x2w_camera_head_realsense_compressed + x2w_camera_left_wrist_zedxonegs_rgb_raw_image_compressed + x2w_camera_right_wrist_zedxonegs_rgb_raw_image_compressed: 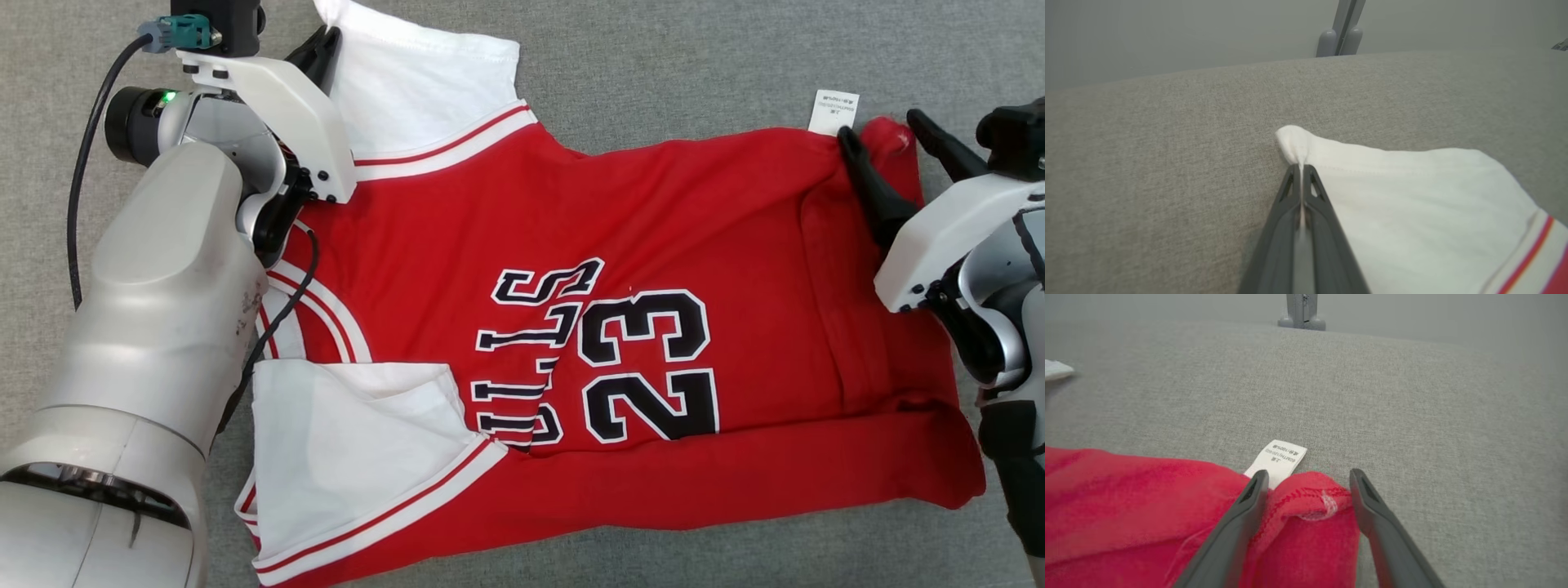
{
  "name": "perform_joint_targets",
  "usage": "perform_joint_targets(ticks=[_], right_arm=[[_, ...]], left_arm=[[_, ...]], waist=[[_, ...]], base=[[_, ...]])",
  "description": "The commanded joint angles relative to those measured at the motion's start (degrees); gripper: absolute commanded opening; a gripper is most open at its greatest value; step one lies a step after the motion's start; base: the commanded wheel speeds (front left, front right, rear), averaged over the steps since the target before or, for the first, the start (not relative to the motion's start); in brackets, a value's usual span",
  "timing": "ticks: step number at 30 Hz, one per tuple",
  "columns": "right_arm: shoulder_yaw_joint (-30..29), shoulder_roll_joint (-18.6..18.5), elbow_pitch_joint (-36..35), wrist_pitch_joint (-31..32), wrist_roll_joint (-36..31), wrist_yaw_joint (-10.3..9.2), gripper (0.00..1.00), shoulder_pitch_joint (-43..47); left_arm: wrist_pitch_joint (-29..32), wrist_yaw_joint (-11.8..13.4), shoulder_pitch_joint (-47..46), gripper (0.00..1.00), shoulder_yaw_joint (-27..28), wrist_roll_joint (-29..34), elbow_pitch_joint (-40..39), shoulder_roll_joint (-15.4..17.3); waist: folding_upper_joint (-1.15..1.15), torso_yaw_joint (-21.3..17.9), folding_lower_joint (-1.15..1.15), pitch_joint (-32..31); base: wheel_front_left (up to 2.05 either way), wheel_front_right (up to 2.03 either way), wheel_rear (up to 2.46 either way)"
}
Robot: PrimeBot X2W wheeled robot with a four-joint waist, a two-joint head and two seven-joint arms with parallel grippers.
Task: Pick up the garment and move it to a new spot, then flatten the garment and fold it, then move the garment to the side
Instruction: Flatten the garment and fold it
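Garment [637, 245]: red jersey with white sleeves and black "23" lettering, lying spread on the grey fabric surface [653, 65], collar end toward the robot's left, hem end toward its right. Near sleeve [359, 457] lies folded in over the red body; a long fold runs along the near edge. Left gripper [1301, 166]: fingers pressed together, pinching the tip of the far sleeve [416, 82], with a bead of white cloth bunched just past the fingertips. Right gripper [1309, 473]: jaws spread apart, grasping nothing, straddling the far hem corner [1310, 498]; one finger rests on the red cloth, the other stands just off its edge. White care label [1278, 459] lies flat on the surface beside that corner.
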Motion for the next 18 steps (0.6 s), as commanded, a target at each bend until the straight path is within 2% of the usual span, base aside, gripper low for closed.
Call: perform_joint_targets(ticks=[1,3,4,5,6,7,8,9,12,18], right_arm=[[0.47,-0.98,0.47,1.71,0.54,0.01,1.00,-0.65],[0.88,-2.06,0.75,3.94,0.86,0.01,1.00,-0.82],[0.93,-2.42,0.59,4.76,1.19,0.01,0.91,-0.64],[0.87,-2.75,0.27,5.43,1.38,0.01,0.69,-0.38],[0.81,-3.19,-0.13,6.06,1.36,0.01,0.69,0.06],[0.65,-3.39,-0.73,6.48,1.59,0.01,0.40,0.51],[0.41,-3.50,-1.33,6.86,1.78,0.01,0.26,0.87],[0.06,-3.65,-1.73,7.31,1.96,0.01,0.00,1.21],[-1.08,-3.50,-3.00,8.17,2.53,0.01,0.00,1.93],[-4.36,-2.49,-5.47,5.06,3.13,0.01,0.00,1.45]], left_arm=[[-0.36,-0.33,-1.17,0.00,-0.44,-0.70,-0.12,0.16],[-0.69,-0.33,-1.00,0.00,-1.00,-1.24,-0.46,0.18],[-0.78,-0.34,-0.92,0.00,-1.27,-1.59,-0.61,0.24],[-1.01,-0.28,-0.82,0.00,-1.54,-1.87,-0.75,0.34],[-1.33,-0.22,-0.71,0.00,-1.76,-2.15,-0.89,0.54],[-1.50,-0.22,-0.60,0.00,-2.04,-2.51,-0.98,0.66],[-1.75,-0.23,-0.51,0.00,-2.23,-2.82,-1.09,0.85],[-2.05,-0.23,-0.49,0.00,-2.41,-3.09,-1.22,1.14],[-3.17,-0.22,-0.55,0.00,-2.87,-3.83,-1.63,1.75],[-6.69,-0.22,-1.87,0.00,-3.34,-4.74,-2.96,3.09]], waist=[[0.00,0.13,0.00,0.11],[0.00,0.36,0.00,0.21],[0.00,0.49,0.00,0.23],[0.00,0.60,0.00,0.23],[0.00,0.68,0.00,0.20],[0.00,0.75,0.00,0.15],[0.00,0.79,0.00,0.10],[0.00,0.82,0.00,0.03],[0.00,0.89,0.00,-0.23],[0.00,1.45,0.00,-0.93]], base=[[0.00,0.00,0.00],[0.00,0.00,0.00],[0.00,0.00,0.00],[0.00,0.00,0.00],[0.00,0.00,0.00],[0.00,0.00,0.00],[0.00,0.00,0.00],[0.00,0.00,0.00],[0.00,0.00,0.00],[0.00,0.00,0.00]])
